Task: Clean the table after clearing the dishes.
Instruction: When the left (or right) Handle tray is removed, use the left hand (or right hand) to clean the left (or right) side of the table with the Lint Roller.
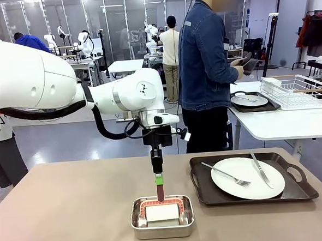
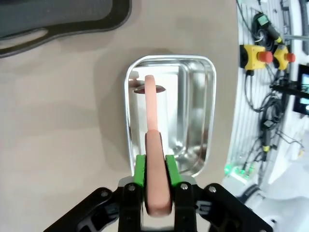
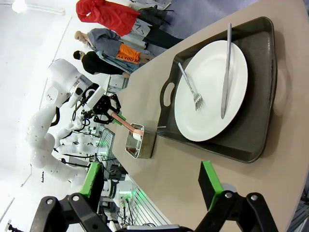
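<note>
On the taupe table (image 1: pixel 74 213) a white plate (image 1: pixel 247 178) with a fork (image 1: pixel 225 174) and a knife (image 1: pixel 261 170) lies on a dark tray (image 1: pixel 209 197) at the right. My left gripper (image 1: pixel 158 178) hangs over a small steel pan (image 1: pixel 135 223), shut on the pink handle (image 1: pixel 160 192) of a cleaning tool whose white pad (image 1: pixel 162 212) rests in the pan. In the left wrist view the green fingers (image 2: pixel 140 169) clamp the handle (image 2: pixel 152 116) above the pan (image 2: pixel 212 96). My right gripper (image 3: pixel 150 174) is open, hovering off the tray's (image 3: pixel 263 96) near side, nothing between its fingers.
A person (image 1: pixel 204 68) in a denim jacket stands at the far side, turned to a white side table (image 1: pixel 281 127). That table carries a second plate on a tray (image 1: pixel 249 100) and a white wire rack (image 1: pixel 298 90). Bare tabletop lies left of the pan.
</note>
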